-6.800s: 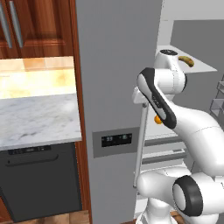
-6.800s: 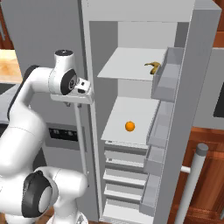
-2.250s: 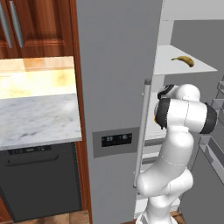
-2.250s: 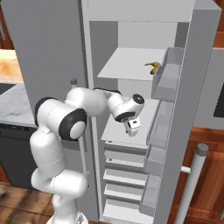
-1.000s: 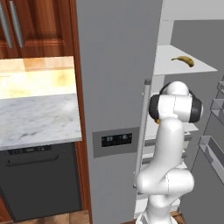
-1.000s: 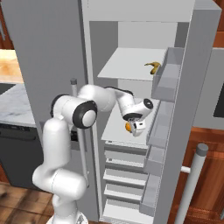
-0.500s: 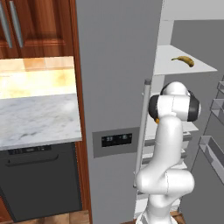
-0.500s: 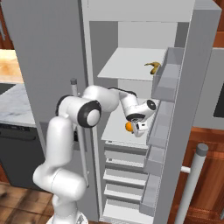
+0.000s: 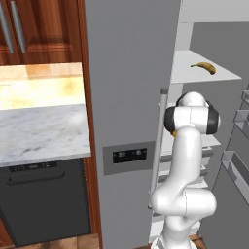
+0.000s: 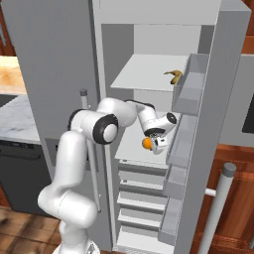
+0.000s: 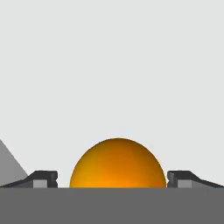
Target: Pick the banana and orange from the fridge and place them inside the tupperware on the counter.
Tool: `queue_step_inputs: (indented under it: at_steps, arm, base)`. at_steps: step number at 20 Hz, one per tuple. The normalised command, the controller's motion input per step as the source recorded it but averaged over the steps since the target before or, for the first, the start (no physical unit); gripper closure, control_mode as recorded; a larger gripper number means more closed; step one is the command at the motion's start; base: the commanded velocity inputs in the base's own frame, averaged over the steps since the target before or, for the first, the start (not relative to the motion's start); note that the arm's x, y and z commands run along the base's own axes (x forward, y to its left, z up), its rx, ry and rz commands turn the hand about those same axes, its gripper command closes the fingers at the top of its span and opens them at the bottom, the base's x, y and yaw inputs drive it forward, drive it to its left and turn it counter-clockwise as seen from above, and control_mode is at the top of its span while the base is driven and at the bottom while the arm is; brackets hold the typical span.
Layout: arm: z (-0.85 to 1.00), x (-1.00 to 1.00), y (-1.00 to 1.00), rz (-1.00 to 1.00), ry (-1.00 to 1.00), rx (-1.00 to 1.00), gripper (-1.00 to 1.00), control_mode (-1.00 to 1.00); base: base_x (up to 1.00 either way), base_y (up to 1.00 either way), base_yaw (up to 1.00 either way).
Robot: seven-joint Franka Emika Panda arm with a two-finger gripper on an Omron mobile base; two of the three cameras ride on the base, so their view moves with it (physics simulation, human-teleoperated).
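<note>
The fridge (image 10: 154,30) stands open, its light-grey door (image 9: 131,73) shut-side facing the left base view. On its middle shelf (image 10: 130,149) sits the orange (image 10: 147,143). My gripper (image 10: 153,143) reaches in from the left and straddles it. Seen from the hand, the orange (image 11: 118,164) sits between the two dark fingertips (image 11: 43,178), with a small gap on each side, so the gripper is open. The banana (image 10: 172,75) lies on the upper shelf, also seen as the banana (image 9: 204,67) from the left base. The tupperware is out of view.
The marble counter (image 9: 44,131) lies left of the fridge over a dark dishwasher (image 9: 44,199). The fridge door's bar handle (image 9: 156,141) stands close to my arm. Door bins (image 10: 186,89) line the right side of the fridge, drawers (image 10: 139,198) below the shelf.
Over the last seconds the arm swung into the fridge and brought the gripper down around the orange. In the last half second it has barely moved.
</note>
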Motion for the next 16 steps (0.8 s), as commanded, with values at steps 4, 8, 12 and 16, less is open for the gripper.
queue_step_inputs:
  at_steps: [4, 8, 12, 16]
  arm:
    - [-0.18, 0.17, 0.00, 0.00, 0.02, 0.00, -1.00, -1.00]
    - [-0.27, 0.06, 0.00, 0.00, 0.00, 0.00, 1.00, -1.00]
    - [-0.21, 0.00, 0.00, 0.00, 0.00, 0.00, 1.00, -1.00]
    - [-0.14, -0.08, 0.00, 0.00, 0.00, 0.00, 1.00, -1.00]
  base:
    - [0.00, 0.00, 0.00]
    - [0.00, 0.00, 0.00]
    - [0.00, 0.00, 0.00]
    - [0.00, 0.00, 0.00]
